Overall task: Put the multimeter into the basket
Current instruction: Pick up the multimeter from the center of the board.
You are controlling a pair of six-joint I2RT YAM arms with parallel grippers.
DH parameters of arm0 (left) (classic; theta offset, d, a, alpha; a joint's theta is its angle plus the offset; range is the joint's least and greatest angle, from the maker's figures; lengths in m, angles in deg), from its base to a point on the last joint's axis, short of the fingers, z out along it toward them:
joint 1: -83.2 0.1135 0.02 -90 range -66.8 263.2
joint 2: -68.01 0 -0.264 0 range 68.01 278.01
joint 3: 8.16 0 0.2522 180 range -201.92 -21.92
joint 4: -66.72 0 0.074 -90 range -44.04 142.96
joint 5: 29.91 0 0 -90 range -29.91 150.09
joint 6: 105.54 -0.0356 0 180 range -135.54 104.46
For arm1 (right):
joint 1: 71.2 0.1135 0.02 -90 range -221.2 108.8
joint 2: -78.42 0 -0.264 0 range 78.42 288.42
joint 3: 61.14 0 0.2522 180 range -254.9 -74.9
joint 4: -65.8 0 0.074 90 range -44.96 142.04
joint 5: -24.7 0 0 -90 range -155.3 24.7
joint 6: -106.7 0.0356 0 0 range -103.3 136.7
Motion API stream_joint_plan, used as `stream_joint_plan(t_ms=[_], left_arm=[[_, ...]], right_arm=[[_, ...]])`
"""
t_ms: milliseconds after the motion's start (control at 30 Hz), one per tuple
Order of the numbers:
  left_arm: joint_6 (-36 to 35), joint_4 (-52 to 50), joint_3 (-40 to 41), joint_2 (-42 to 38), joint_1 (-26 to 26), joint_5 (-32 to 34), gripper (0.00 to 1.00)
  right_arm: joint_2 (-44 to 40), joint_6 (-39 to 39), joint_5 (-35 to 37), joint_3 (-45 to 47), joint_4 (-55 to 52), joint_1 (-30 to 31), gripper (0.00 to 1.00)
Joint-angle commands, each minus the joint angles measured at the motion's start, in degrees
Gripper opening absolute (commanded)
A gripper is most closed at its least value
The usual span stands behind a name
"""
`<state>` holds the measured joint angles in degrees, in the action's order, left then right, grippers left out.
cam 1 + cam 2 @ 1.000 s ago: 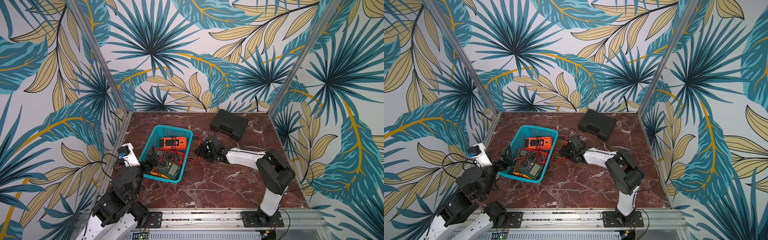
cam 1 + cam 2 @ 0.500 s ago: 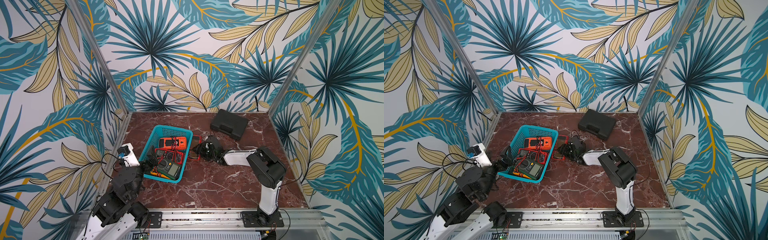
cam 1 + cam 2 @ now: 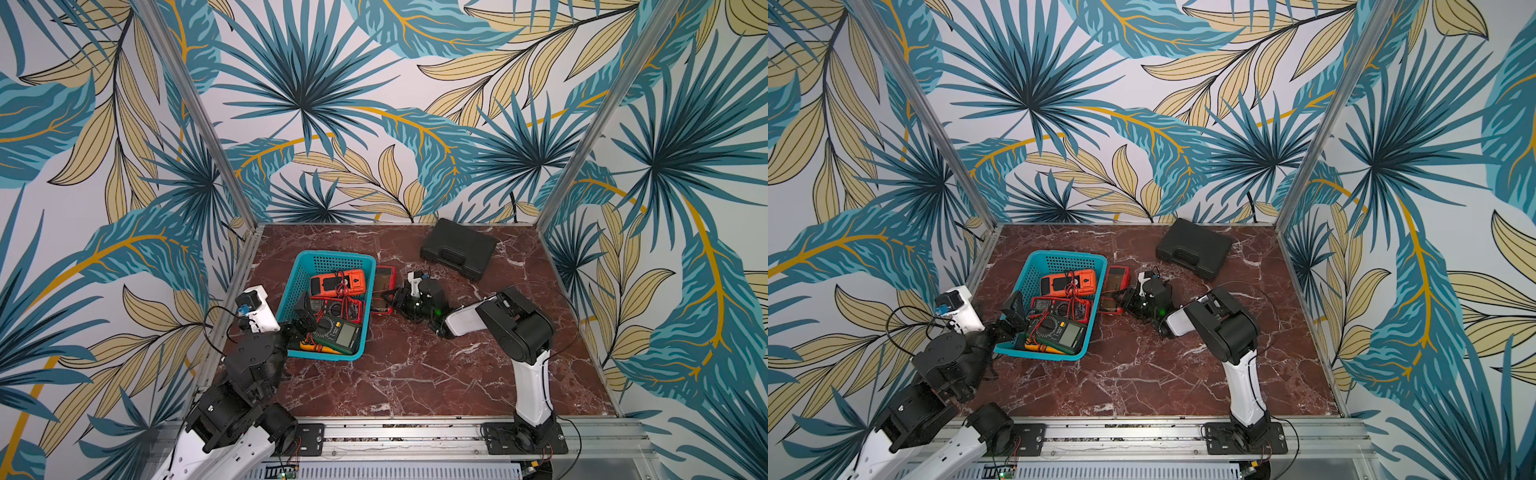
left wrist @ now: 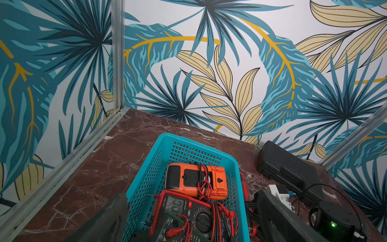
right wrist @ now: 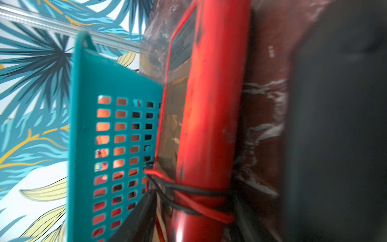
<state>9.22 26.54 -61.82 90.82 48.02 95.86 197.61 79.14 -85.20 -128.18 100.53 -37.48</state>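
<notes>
Since a second back, the right gripper (image 3: 395,298) has nudged left and narrowed around the red multimeter (image 3: 383,279) - no clamp yet, a gap shows on one side. That meter sits on the marble tabletop (image 3: 415,374) just right of the basket (image 3: 332,264) - the left gripper (image 3: 302,318) gapes wide over its near-left corner.

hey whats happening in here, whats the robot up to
The right gripper is down at a red multimeter lying on the table just outside the basket. Its fingers straddle the meter, with a gap showing on one side, so no firm grip yet. The left gripper hovers open over the basket's near end. An orange meter and two darker ones already lie inside.
</notes>
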Motion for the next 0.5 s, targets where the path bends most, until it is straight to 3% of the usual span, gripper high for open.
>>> stream_joint_plan(t_ms=[0,133,300,467], left_arm=[[0.47,0.48,0.79,0.75,-0.14,-0.78,1.0],[0.74,0.83,0.92,1.13,-0.1,-1.03,1.0],[0.65,0.87,0.74,1.23,-0.1,-1.17,1.0],[0.56,1.01,0.61,1.1,-0.08,-1.06,1.0]], right_arm=[[-0.3,1.47,-7.44,0.01,13.44,1.35,0.57],[0.09,1.65,-6.71,-0.37,13.19,1.35,0.56],[0.25,0.4,-3.19,-1.86,2.23,1.35,0.63],[-0.38,-2.08,-1.12,-2.96,-5.47,1.4,0.6]])
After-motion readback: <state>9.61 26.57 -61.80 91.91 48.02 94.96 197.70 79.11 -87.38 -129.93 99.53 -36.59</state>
